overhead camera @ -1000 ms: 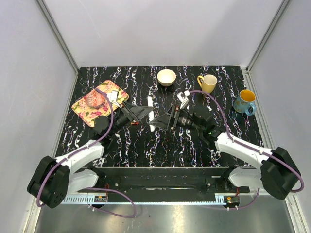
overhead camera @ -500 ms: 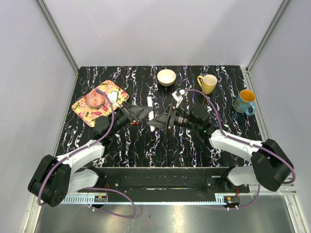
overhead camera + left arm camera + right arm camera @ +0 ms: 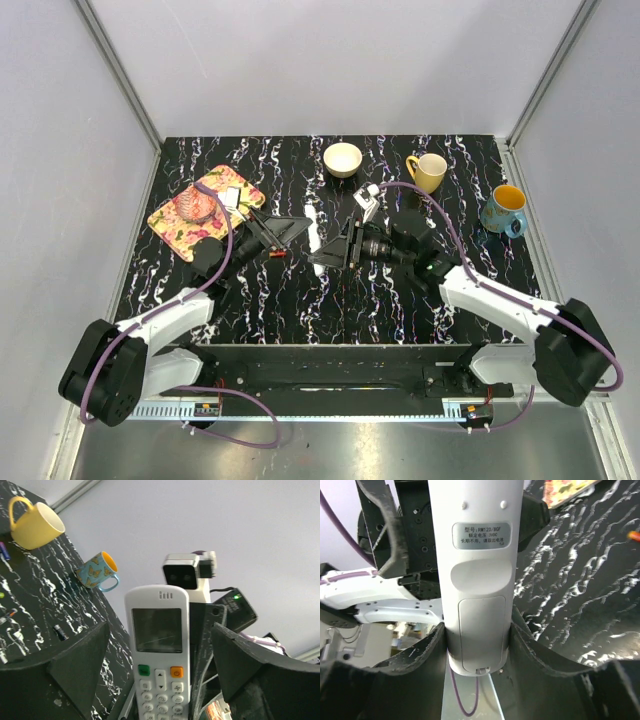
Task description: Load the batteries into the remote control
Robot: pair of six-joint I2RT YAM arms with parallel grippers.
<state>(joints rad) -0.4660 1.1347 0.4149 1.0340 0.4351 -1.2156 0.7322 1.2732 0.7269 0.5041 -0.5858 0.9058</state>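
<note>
The remote control (image 3: 317, 235) is a slim white bar held above the middle of the table. My right gripper (image 3: 477, 630) is shut on its lower end, a finger pressing on each side. The remote control (image 3: 480, 580) turns its back to that camera, label and battery cover in place. My left gripper (image 3: 160, 630) is open, its jaws standing clear on both sides of the remote control (image 3: 159, 645), whose screen and buttons face it. A tiny dark cylinder (image 3: 59, 631) lies on the table; I cannot tell whether it is one of the batteries.
A floral board (image 3: 178, 232) lies at the back left. A white bowl (image 3: 343, 159), a yellow mug (image 3: 427, 172) and a blue mug (image 3: 503, 208) stand along the back and right. A tiny red piece (image 3: 273, 254) lies below the left gripper (image 3: 290, 228).
The right gripper has moved in and shut on the remote's lower end. The left gripper, shut on the remote before, has opened and drawn slightly back.
</note>
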